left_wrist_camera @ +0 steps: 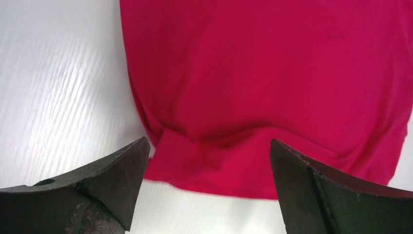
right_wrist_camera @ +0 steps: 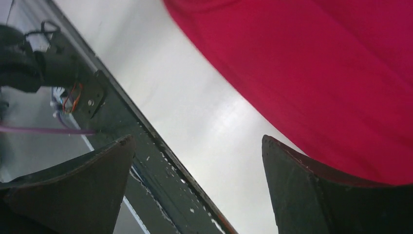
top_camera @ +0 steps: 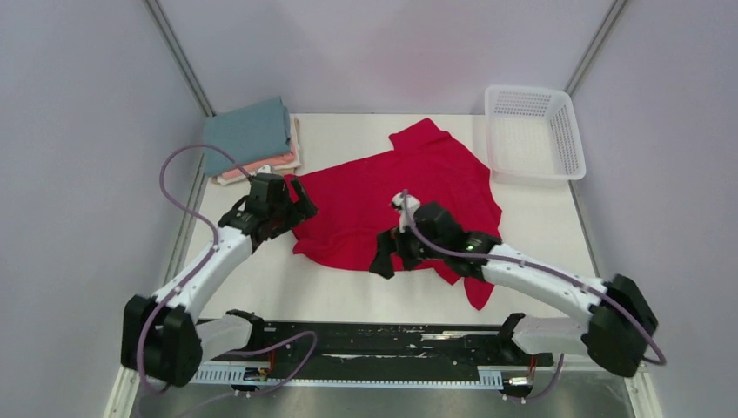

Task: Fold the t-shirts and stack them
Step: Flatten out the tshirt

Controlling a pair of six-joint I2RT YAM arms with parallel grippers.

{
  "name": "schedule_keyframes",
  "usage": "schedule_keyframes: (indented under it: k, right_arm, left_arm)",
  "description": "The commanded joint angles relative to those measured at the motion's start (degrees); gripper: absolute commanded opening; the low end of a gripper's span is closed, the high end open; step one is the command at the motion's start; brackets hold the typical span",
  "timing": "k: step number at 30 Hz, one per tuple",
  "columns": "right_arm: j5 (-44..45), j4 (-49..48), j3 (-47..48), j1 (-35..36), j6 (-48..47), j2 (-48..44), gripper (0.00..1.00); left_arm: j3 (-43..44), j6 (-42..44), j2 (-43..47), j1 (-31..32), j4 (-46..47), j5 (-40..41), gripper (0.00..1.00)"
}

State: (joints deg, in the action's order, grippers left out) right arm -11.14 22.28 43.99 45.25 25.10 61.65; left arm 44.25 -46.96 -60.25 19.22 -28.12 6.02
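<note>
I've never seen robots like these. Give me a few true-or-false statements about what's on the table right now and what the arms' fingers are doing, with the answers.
1. The red t-shirt lies spread on the table, outside the white basket. True.
2. The white basket holds a folded shirt. False: nothing shows inside it.
3. A teal shirt tops the folded stack at the far left corner. True.
4. The left arm's fingers are clamped on the red cloth. False: they stand wide apart over its edge, gripping nothing.
5. The right arm's fingers are open. True.
</note>
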Motion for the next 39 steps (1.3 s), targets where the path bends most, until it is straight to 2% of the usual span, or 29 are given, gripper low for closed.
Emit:
schedule_keyframes:
  k: [1,5,8,11,15,21,26,32,35,39]
  right_arm:
    - [-6.91,-24.83,4.52,8.85,-8.22,15.86,1.00]
    - [-4.91,-26.11,12.96,12.98,-13.16,32.12,1.00]
    - [-5.97,-27.58,16.41,13.40,-13.22,39.85,1.00]
    - [-4.37,-27.98,17.42,14.38,-14.08,43.62,0.98]
    - [-2.82,-27.49,13.75,15.24,-14.81,44.64,0.98]
    - [-6.12,-22.61,3.52,18.50,-15.42,37.55,0.95]
    - [-12.63,-14.18,-2.78,21.55,-14.61,31.23,0.93]
    - [-16.53,-10.89,-5.49,23.77,-12.77,23.63,0.94]
    - [-13.27,-9.60,-4.46,23.75,-14.60,17.80,0.96]
    - [-0.80,-8.61,-1.13,21.75,-9.71,10.86,1.00]
  left_arm:
    - [3.66,4.77,-13.88,-5.40,14.43,-8.49,1.00]
    - [8.95,5.26,-26.30,-7.45,16.75,-11.85,1.00]
    - [12.38,5.07,-33.20,-8.15,16.49,-12.70,1.00]
    - [13.34,5.15,-36.15,-8.53,16.72,-12.25,1.00]
    - [13.96,5.29,-39.02,-9.55,16.73,-11.06,1.00]
    - [14.82,6.43,-42.14,-11.34,16.46,-10.89,1.00]
    - [16.48,7.58,-44.27,-12.31,15.34,-11.92,1.00]
    - [17.11,8.81,-44.52,-12.49,14.44,-12.47,1.00]
    - [18.40,9.84,-44.93,-12.47,13.14,-12.96,1.00]
    - [18.13,10.09,-43.32,-12.47,11.86,-14.98,1.00]
